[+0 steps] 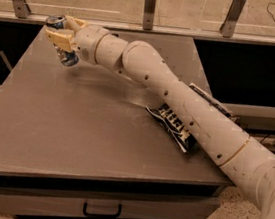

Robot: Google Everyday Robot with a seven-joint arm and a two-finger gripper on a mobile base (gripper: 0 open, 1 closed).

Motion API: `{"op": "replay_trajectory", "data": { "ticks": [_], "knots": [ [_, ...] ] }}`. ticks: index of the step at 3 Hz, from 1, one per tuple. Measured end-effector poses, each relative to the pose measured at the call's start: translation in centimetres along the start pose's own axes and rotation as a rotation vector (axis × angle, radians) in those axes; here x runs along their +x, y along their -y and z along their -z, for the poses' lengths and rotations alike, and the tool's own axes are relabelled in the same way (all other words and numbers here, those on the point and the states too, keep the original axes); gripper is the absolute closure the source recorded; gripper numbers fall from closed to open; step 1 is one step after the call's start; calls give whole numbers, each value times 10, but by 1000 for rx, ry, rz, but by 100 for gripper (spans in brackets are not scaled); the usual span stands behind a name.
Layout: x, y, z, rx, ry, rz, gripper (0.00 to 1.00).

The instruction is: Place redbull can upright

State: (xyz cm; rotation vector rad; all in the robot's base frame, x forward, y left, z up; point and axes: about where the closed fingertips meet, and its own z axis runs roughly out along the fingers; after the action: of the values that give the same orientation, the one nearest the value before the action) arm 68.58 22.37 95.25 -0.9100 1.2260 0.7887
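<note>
The redbull can (66,58) is a slim blue-and-silver can held in my gripper (59,30) near the far left corner of the grey table (89,130). The can stands roughly upright, tilted a little, its silver top (55,21) between the cream fingers (57,39) and its lower end close to the table top. The gripper is shut on the can. My white arm (179,99) reaches across the table from the right.
A dark blue snack packet (171,125) with white lettering lies on the right side of the table, partly under my arm. A railing with metal posts (150,2) runs behind the table. A drawer with a handle (101,210) is in the table's front.
</note>
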Motion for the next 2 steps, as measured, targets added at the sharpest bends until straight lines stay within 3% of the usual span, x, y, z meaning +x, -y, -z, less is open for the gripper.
{"op": "replay_trajectory", "data": {
  "ticks": [2],
  "knots": [
    [4,-6,-3,-21,-21,-10,100]
  ]
}}
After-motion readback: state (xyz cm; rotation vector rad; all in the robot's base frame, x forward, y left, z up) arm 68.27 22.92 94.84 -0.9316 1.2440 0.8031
